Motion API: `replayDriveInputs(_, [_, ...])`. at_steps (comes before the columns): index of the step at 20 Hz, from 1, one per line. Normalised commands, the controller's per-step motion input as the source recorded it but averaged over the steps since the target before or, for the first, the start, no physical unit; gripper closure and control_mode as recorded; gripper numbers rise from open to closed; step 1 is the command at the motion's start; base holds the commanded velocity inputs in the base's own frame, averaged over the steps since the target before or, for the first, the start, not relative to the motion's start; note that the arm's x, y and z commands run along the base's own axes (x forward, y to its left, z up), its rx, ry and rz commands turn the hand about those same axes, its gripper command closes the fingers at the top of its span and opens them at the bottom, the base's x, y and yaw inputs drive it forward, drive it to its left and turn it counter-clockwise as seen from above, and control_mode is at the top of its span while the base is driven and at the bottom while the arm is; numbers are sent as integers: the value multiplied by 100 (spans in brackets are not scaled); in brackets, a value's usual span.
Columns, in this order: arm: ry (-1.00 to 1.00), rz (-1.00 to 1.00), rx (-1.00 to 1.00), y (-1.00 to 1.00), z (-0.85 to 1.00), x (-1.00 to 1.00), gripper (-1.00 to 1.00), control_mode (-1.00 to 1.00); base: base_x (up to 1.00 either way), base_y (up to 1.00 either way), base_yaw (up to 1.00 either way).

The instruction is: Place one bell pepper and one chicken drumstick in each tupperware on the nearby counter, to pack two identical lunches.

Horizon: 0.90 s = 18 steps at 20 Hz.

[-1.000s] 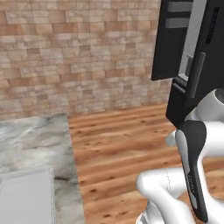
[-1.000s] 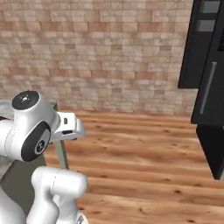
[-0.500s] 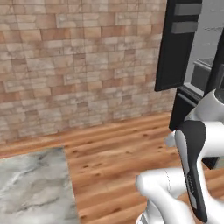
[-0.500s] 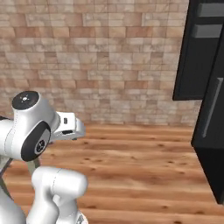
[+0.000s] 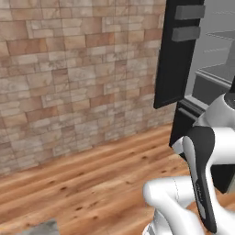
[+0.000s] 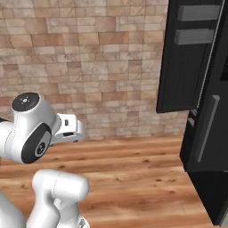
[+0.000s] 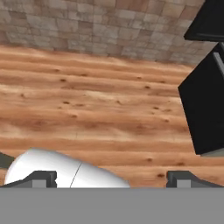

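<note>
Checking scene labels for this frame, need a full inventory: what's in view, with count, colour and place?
brick wall: one, tan and brown, across the back of all three views.
wood floor: one, warm brown planks, below the wall.
fridge: one, black, at the right; its door stands open, with two grey bins on its inner side and grey shelves inside the fridge, seen in the left base view.
counter: one marbled grey corner, at the bottom left edge of the left base view.
arm: one, white with dark joints, at the lower left of the right base view.
fingers: two dark tips, set wide apart at the bottom of the hand view, nothing between them.
</note>
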Motion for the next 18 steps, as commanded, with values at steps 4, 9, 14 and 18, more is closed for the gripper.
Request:
replayDriveInputs(4, [0, 0, 0, 0, 0, 0, -100, 100, 87, -33, -36])
replayDriveInputs(9, [0, 0, 0, 0, 0, 0, -100, 100, 86, -19, -37])
replayDriveInputs(14, [0, 0, 0, 0, 0, 0, -100, 100, 86, 0, -38])
replayDriveInputs(18, [0, 0, 0, 0, 0, 0, -100, 100, 72, 0, -39])
